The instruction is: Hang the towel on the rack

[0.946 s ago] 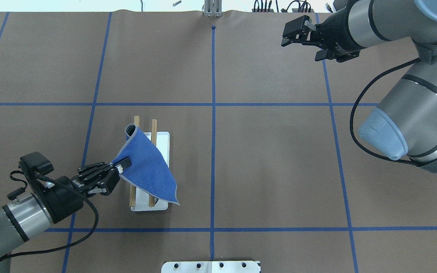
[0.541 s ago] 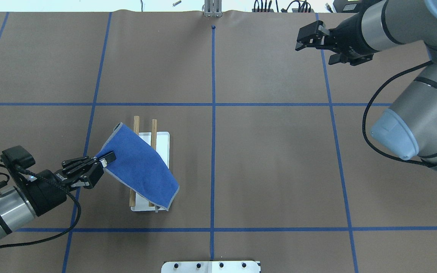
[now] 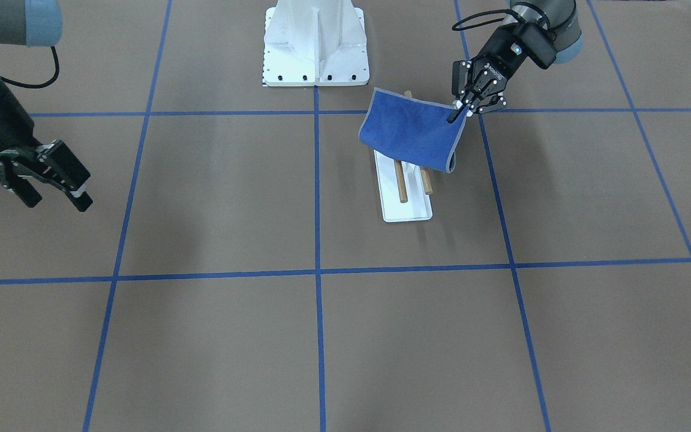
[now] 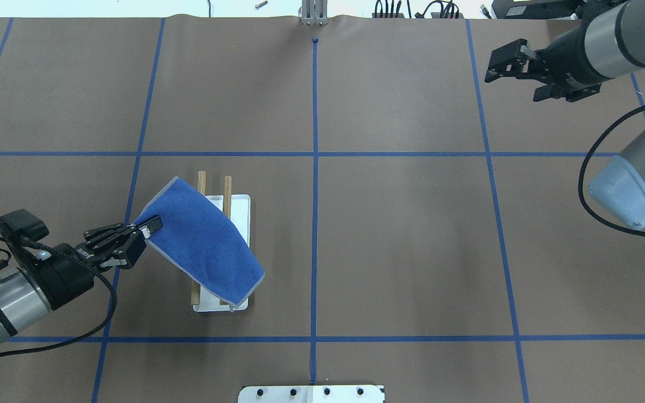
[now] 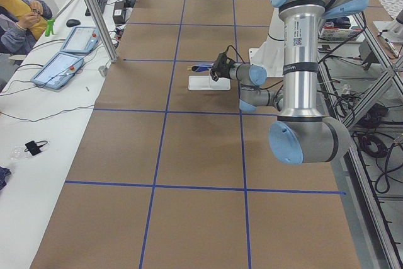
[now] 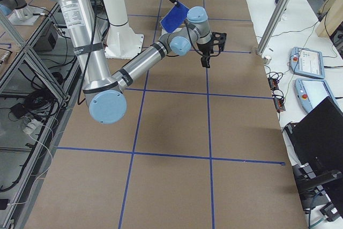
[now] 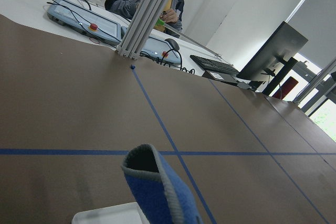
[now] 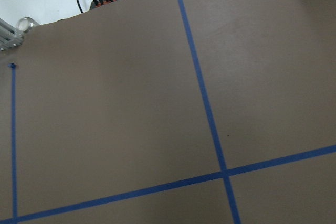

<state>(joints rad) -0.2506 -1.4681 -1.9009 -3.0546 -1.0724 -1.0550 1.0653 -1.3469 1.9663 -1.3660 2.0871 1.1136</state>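
Observation:
The blue towel (image 4: 202, 240) lies draped across the rack's two wooden rods (image 4: 227, 190), its lower corner hanging over the near end of the white base (image 4: 242, 210). My left gripper (image 4: 153, 225) is shut on the towel's left edge and holds it up beside the rack. In the front-facing view the towel (image 3: 408, 129) spans the rods (image 3: 402, 183), with the left gripper (image 3: 456, 114) pinching its corner. The left wrist view shows a folded towel edge (image 7: 152, 182) close up. My right gripper (image 4: 493, 61) is open and empty, far off at the table's back right.
A big white bolted pedestal (image 3: 315, 45) stands at the robot's side of the table. Blue tape lines (image 4: 314, 154) divide the brown table cover. Operators' tablets (image 5: 60, 67) and cables lie beyond the far edge.
My left gripper pulled the towel's edge leftward and back, spreading the towel flatter over the rods. My right arm swung further right, away from the centre.

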